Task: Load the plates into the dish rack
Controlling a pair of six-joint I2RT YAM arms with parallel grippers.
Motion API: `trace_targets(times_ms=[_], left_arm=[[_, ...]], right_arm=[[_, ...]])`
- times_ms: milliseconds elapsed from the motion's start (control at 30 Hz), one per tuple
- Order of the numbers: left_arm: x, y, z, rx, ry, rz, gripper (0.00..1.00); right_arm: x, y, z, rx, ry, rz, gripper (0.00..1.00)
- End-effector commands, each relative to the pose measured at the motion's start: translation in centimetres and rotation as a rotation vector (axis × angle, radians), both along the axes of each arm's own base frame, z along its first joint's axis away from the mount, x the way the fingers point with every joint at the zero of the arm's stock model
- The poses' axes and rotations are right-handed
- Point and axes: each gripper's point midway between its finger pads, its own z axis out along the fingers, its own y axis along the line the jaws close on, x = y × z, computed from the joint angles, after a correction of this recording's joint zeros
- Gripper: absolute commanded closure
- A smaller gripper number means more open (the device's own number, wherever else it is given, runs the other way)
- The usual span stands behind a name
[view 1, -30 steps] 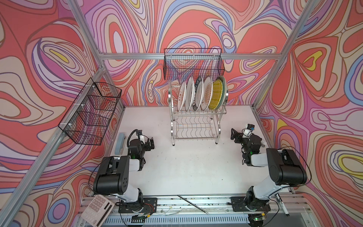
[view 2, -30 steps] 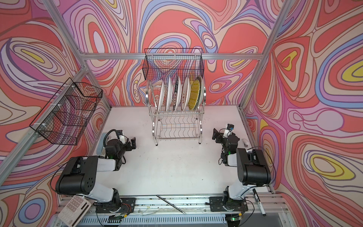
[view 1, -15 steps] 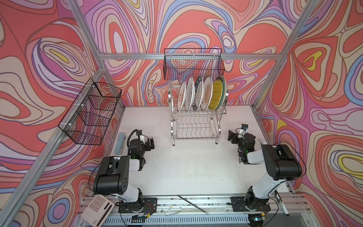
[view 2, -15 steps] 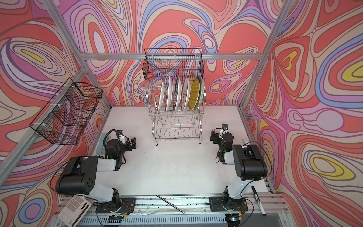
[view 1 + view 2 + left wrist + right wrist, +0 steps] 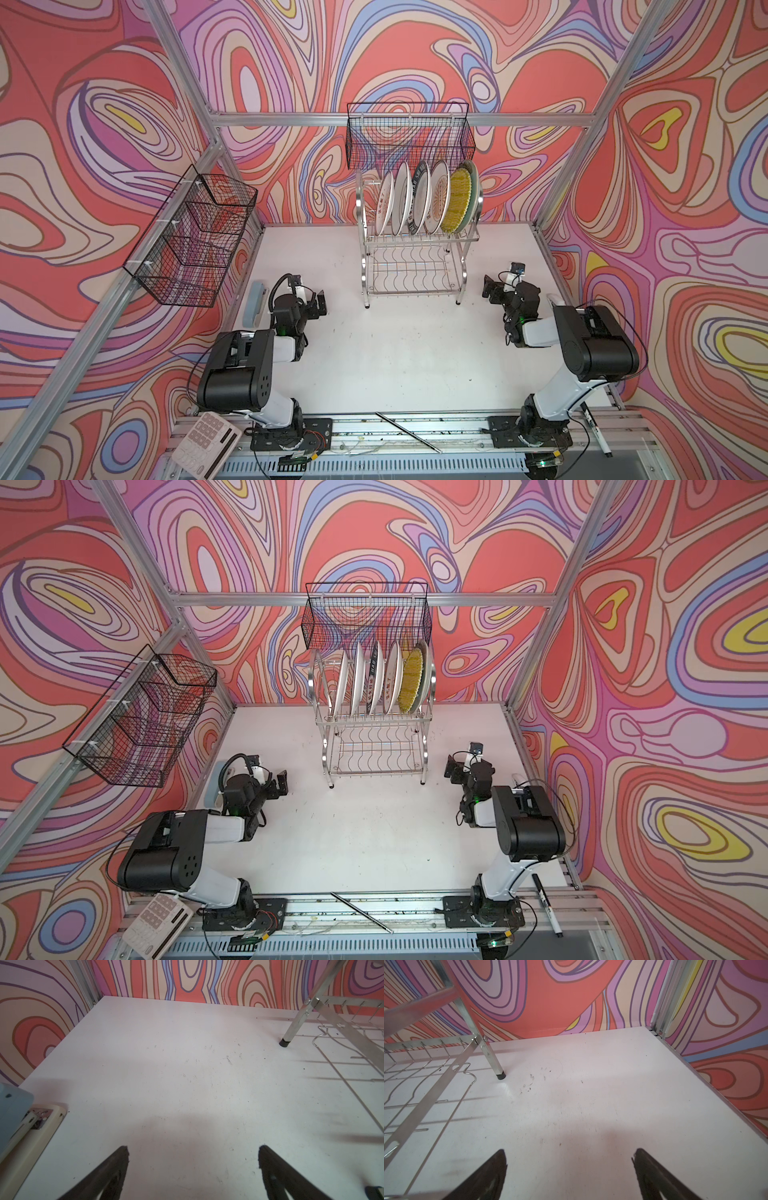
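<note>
The plates (image 5: 439,199) stand in the dish rack's (image 5: 415,240) upper tier, far on the table (image 5: 395,357). The left gripper (image 5: 311,300) sits near-left of the rack, the right gripper (image 5: 492,291) near-right

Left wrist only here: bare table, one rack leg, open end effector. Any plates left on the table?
Observer: None on the table. In both top views six plates stand on edge in the upper tier of the dish rack.
Operator: Any slot free up there?
Observer: Looks like it. There is a gap at the tier's left end, beside the leftmost plate.
Operator: Right arm?
Observer: The right end effector is open and holds nothing. It sits low, to the right of the rack's front right leg and apart from it.
</note>
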Motion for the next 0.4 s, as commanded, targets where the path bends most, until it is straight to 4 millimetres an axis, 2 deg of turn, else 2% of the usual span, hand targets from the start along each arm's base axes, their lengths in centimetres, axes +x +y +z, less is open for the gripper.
trace_targets(times_ms=[0,367], left_arm=[[0.76,-0.05,1.19,0.008,-0.043,-0.003,0.0],[0.88,-0.21,1.09,0.024,-0.033,-0.002,0.0]], right_arm=[[0.03,-0.09,-0.03,-0.01,0.001,-0.006,0.02],[0.02,-0.07,-0.04,-0.011,0.002,-0.004,0.02]])
